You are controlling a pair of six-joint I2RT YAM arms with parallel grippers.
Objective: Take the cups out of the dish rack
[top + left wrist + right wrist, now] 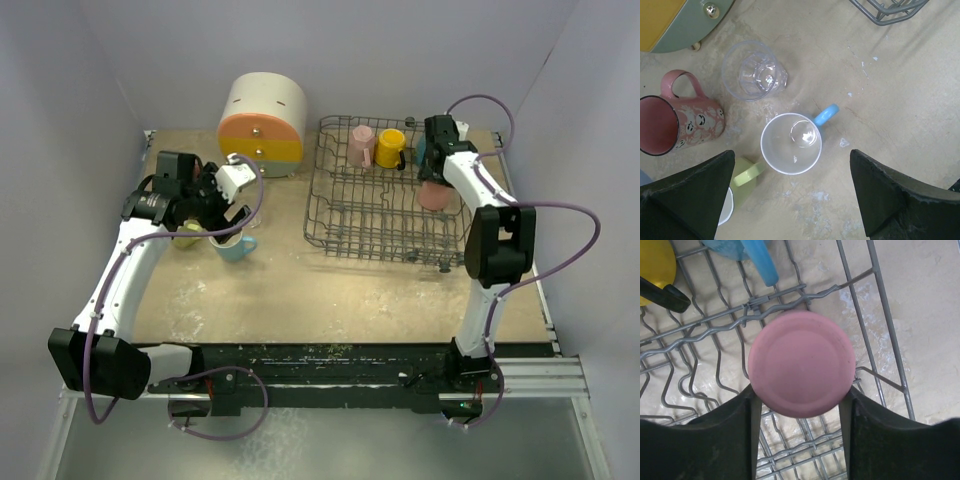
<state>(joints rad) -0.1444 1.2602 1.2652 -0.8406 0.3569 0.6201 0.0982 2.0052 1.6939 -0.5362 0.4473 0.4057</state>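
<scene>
The dark grey wire dish rack (340, 215) holds a pink cup (362, 145), a yellow cup (390, 148) and a light blue cup (421, 152) at its far side. My right gripper (437, 182) is at the rack's right side, closing on an upturned salmon-pink cup (801, 362); its fingers (740, 440) touch both sides. My left gripper (792, 200) is open and empty above a light blue mug (791, 143) on the table. Beside it stand a clear glass (750, 70), a pink patterned mug (677, 125) and a pale green mug (742, 180).
A round cream cabinet with coloured drawers (262, 120) stands at the back, left of the rack. Rack wires (880, 315) and upright tines surround the upturned cup. The yellow cup (655, 260) and the blue cup's handle (760, 260) lie just beyond it.
</scene>
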